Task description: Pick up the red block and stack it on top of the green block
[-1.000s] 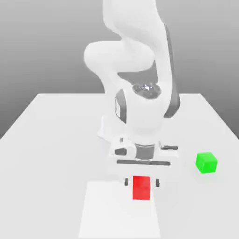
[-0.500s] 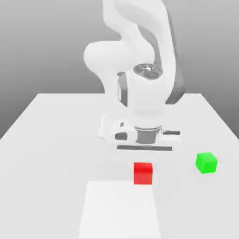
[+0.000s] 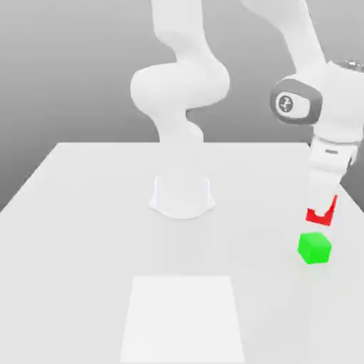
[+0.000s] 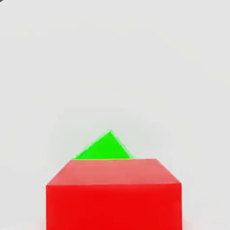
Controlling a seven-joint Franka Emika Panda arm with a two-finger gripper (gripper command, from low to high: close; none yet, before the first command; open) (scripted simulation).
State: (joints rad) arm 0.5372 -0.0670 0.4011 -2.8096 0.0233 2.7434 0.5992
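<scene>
Above the green block point(image 3: 314, 248), the tool point(image 3: 321, 211) grips the slightly tilted red block point(image 3: 319, 219), no long axis apparent.

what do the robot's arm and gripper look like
The arm is glossy white with smooth, rounded, tube-like sections. Near the wrist sits a dark grey band around a white round cap bearing a small dark logo. The gripper has a white, blocky body.

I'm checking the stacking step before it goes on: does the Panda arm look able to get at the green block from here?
Probably not to grasp it: its jaws are shut on the red block. Lowering that onto the green block looks feasible.
</scene>
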